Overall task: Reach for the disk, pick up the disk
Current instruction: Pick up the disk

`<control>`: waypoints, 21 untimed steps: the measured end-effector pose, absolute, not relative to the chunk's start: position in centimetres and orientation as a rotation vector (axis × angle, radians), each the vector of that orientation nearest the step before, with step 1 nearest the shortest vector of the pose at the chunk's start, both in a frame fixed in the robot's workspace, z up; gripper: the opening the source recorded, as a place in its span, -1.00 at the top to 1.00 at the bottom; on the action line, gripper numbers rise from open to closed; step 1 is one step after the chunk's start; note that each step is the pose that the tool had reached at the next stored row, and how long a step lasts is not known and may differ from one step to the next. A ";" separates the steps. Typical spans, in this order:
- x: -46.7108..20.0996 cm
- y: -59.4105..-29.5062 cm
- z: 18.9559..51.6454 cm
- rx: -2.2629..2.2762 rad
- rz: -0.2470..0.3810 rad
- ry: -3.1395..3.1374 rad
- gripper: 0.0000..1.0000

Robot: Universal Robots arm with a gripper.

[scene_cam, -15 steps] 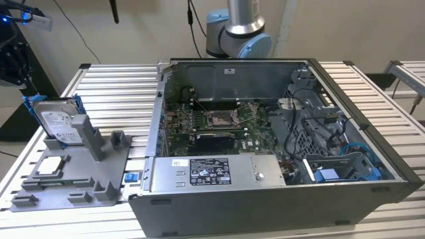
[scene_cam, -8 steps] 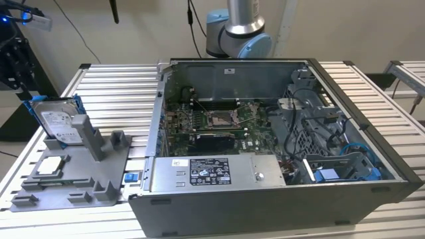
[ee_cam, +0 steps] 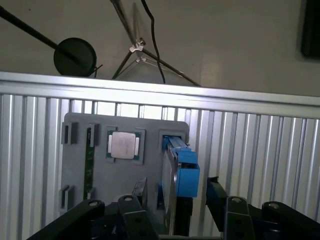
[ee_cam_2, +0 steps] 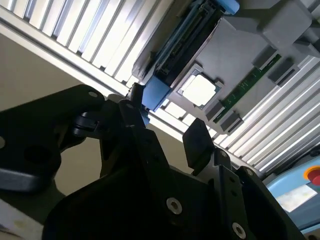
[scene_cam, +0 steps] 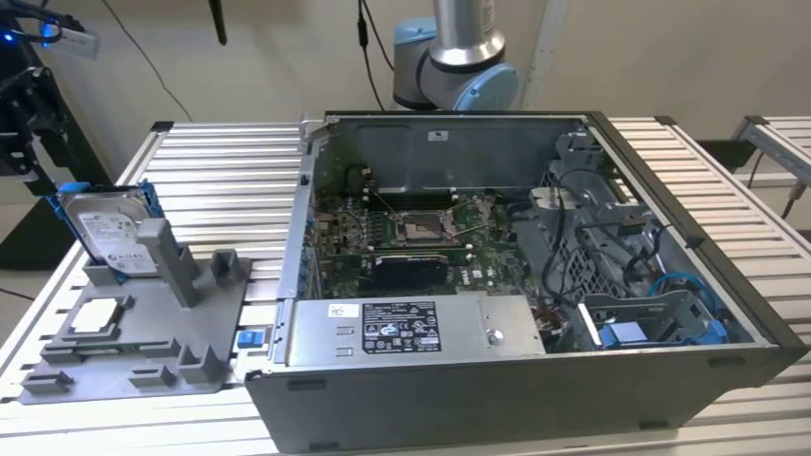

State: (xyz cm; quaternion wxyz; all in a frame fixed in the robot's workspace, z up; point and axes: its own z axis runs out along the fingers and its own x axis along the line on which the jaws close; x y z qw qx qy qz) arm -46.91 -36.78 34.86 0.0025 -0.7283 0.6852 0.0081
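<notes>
Jaws wide apart, disk (ee_cam: 180, 175) standing on edge dead ahead and lined up with the gap, flat faces toward each jaw, no contact yet.

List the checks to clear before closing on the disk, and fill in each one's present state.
1. The disk stands on edge in the grey fixture: ok.
2. The gripper is open: ok.
3. The blue bracket of the disk lies between the fingers in the first wrist view: ok.
4. The fingers reach deep enough for a firm hold: cannot tell.
5. The processor chip sits in its pocket, apart from the fingers: ok.
</notes>
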 end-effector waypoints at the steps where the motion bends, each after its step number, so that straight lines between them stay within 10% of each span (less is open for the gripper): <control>1: -46.9 -36.8 34.8 -2.284 0.025 2.149 -1.00; 21: -46.1 -36.8 33.8 -2.265 0.027 2.171 -1.00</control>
